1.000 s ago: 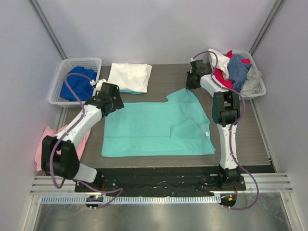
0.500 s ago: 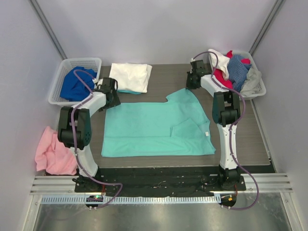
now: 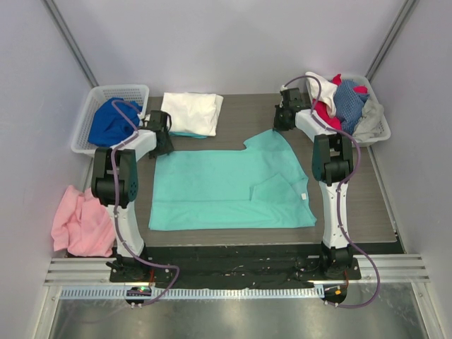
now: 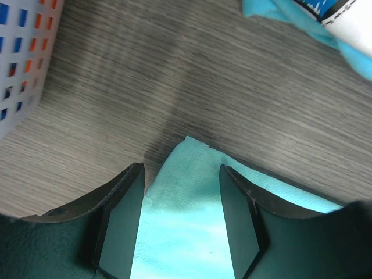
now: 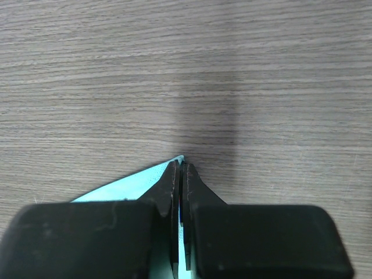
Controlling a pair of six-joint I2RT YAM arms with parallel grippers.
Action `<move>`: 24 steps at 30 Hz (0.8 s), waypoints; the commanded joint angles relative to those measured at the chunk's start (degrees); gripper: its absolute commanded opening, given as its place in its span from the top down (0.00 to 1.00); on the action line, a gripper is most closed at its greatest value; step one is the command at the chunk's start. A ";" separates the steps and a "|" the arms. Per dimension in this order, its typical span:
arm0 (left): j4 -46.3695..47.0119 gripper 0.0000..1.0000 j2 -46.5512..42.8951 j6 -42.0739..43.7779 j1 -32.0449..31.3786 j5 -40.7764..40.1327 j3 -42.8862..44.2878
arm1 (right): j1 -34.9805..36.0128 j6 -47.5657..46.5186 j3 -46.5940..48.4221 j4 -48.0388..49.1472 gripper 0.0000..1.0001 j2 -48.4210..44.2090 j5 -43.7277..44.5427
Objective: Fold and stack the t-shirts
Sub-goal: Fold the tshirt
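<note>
A mint-green t-shirt (image 3: 226, 185) lies spread flat on the wooden table, with one sleeve folded in. My left gripper (image 3: 164, 147) is at its far left corner. In the left wrist view the left gripper (image 4: 181, 168) is open, its jaws standing either side of that corner (image 4: 186, 197) without closing on it. My right gripper (image 3: 278, 128) is at the far right corner. In the right wrist view it (image 5: 182, 167) is shut on the green fabric (image 5: 125, 189). A folded white t-shirt (image 3: 189, 113) lies at the back over a light-blue one (image 4: 273, 9).
A white lattice basket (image 3: 88, 116) at the back left holds a royal blue tee (image 3: 109, 121); its wall shows in the left wrist view (image 4: 23, 58). A basket at the back right (image 3: 381, 127) holds red, blue, grey and white clothes. A pink cloth (image 3: 78, 222) lies off the table's left edge.
My left arm has come down and its gripper has shifted a little back to the shirt's far left corner. The right arm and the shirt have not moved.
</note>
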 commanded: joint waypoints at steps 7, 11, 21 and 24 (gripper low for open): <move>-0.47 0.43 2.79 0.48 1.46 1.28 3.86 | -0.47 0.25 -0.86 -2.63 0.99 1.55 -0.60; -2.05 0.50 4.28 0.04 2.35 2.68 5.53 | -0.55 0.16 -1.30 -2.54 0.99 1.38 -0.60; -3.55 0.89 6.39 0.30 3.84 5.76 7.99 | -0.82 0.25 -1.92 -2.72 0.99 0.50 -0.51; -3.64 0.97 6.57 0.48 3.75 6.20 8.17 | -0.91 1.04 -2.18 -2.63 0.99 0.15 0.63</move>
